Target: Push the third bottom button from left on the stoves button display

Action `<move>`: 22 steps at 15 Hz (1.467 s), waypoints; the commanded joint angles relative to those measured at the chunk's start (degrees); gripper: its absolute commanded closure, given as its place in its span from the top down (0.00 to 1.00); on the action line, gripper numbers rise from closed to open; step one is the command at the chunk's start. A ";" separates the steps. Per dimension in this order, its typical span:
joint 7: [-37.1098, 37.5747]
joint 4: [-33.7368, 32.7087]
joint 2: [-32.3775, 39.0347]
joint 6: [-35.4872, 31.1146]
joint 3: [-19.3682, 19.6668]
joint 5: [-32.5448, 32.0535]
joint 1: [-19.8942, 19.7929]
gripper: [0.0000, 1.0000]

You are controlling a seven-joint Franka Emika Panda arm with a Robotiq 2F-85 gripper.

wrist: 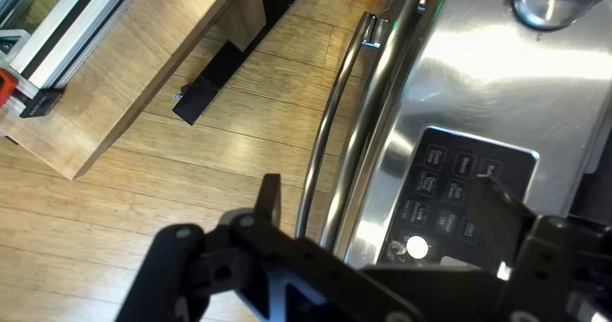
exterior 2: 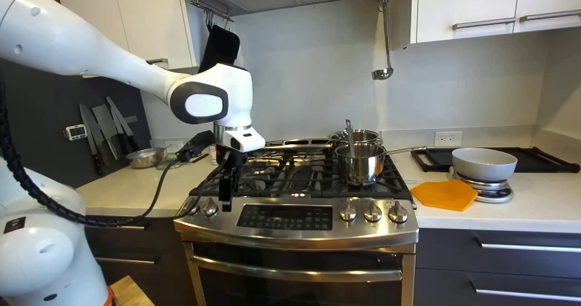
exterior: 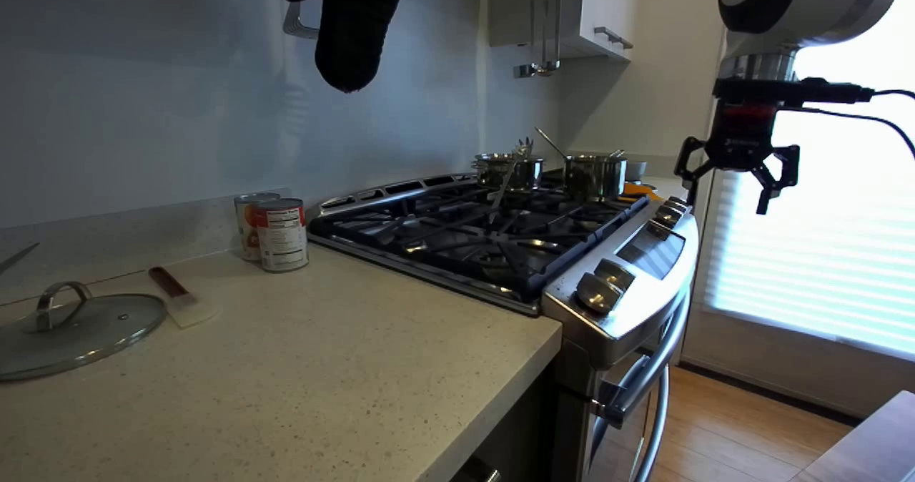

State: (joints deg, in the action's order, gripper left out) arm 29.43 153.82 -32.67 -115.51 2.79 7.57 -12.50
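Black gripper (exterior: 727,205), jaws spread wide and empty, above the front edge of a steel stove (exterior 2: 297,240).
In the wrist view, one finger (wrist: 497,217) overlaps the stove's dark button display (wrist: 441,203), whose small, slightly blurred labels (wrist: 454,190) seem to read Cook Time, Delay Time, Lock Controls, Warm, Self Clean, Cancel Off and Start. Farther out: steel pots (exterior 2: 361,167) on black grates (exterior: 493,235), a pale speckled countertop (exterior: 336,367), wood floor (wrist: 191,207), white cabinets (exterior 2: 467,6).
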 commanded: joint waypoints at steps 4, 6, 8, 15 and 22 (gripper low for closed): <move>0.79 0.90 -1.08 -0.32 -0.65 0.27 -1.40 1.00; 0.91 0.91 -1.26 -0.32 -0.71 0.28 -1.41 1.00; 4.43 -0.12 2.19 -5.86 -2.09 -1.20 -2.86 1.00; 10.26 1.68 6.76 -17.07 -4.52 -1.01 -1.88 0.42; 14.25 4.46 8.18 -26.42 -5.85 -0.10 -0.06 0.00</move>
State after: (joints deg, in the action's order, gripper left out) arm 41.77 156.09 -24.43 -138.33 -2.52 6.96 -14.22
